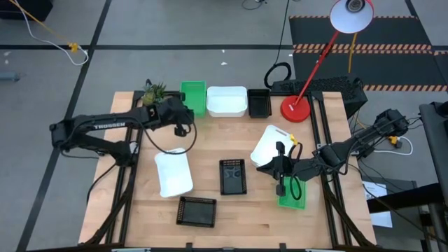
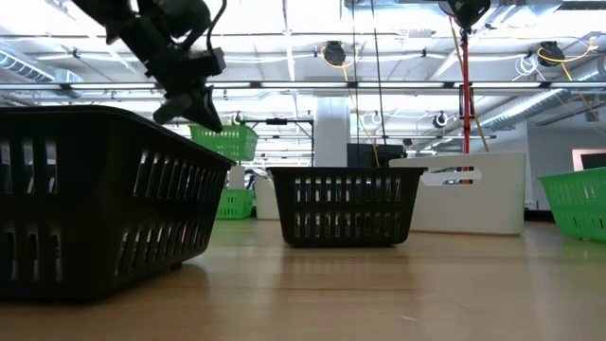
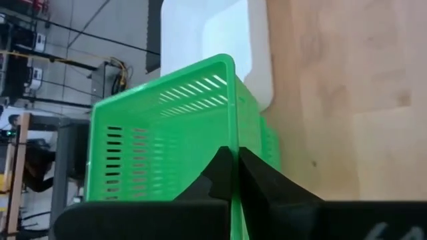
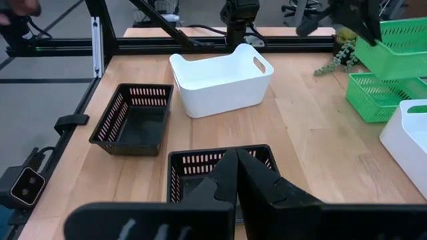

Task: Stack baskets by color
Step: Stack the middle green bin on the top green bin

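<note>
Overhead sees the whole table (image 1: 231, 217); low view sits level, close behind black baskets (image 2: 95, 199)

The left arm reaches across toward the far side of the bench, its tool (image 1: 183, 112) raised in the air with both fingers (image 3: 230, 175) pinched on the thin wall between them. The right arm bends inward, high above the table, its tool (image 1: 274, 166) pointing toward the bench centre, fingers (image 4: 235, 175) pressed together with nothing between them.

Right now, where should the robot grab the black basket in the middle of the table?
Grab the rim of one long wall of the black basket, coming straight down from above. It sits upright, open side up, so one jaw fits inside the thin wall and one outside.
</note>
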`<state>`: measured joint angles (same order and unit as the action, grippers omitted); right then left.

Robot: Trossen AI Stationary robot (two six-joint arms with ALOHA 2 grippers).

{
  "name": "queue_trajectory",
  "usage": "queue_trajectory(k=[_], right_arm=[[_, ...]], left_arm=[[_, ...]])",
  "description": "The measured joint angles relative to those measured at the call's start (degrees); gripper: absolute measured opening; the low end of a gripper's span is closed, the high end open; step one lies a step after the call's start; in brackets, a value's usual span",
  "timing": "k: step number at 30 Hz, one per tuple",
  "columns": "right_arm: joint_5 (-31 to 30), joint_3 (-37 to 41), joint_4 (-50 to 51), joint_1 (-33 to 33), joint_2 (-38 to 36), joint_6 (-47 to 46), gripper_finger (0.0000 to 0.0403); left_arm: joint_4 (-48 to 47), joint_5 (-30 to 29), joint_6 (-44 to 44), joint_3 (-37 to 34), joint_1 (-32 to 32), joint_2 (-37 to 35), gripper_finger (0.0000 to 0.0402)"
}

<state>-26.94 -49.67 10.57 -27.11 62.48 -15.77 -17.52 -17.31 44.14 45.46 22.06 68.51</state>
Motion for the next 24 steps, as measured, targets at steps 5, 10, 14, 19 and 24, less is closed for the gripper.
queue_trajectory(k=[5,10,14,19,24], right_arm=[[0.0,0.0,0.0,0.0,0.0,0.0,0.0],[-0.02,0.0,0.0,0.0,0.0,0.0,0.0],[-0.02,0.0,0.0,0.0,0.01,0.07,0.0],[-0.02,0.0,0.0,0.0,0.0,0.13,0.0],[-0.02,0.0,0.0,0.02,0.0,0.15,0.0]], left_arm=[[4.94,5.41,0.58,-2.82,4.11,0.04,0.0009],[8.79,8.28,3.2,-5.54,6.7,0.04,0.0013],[10.55,10.56,3.46,-6.84,8.66,0.04,0.0006],[13.9,11.83,3.88,-9.01,10.59,0.1,0.0016],[15.11,14.18,3.55,-10.41,11.46,1.92,0.0006]])
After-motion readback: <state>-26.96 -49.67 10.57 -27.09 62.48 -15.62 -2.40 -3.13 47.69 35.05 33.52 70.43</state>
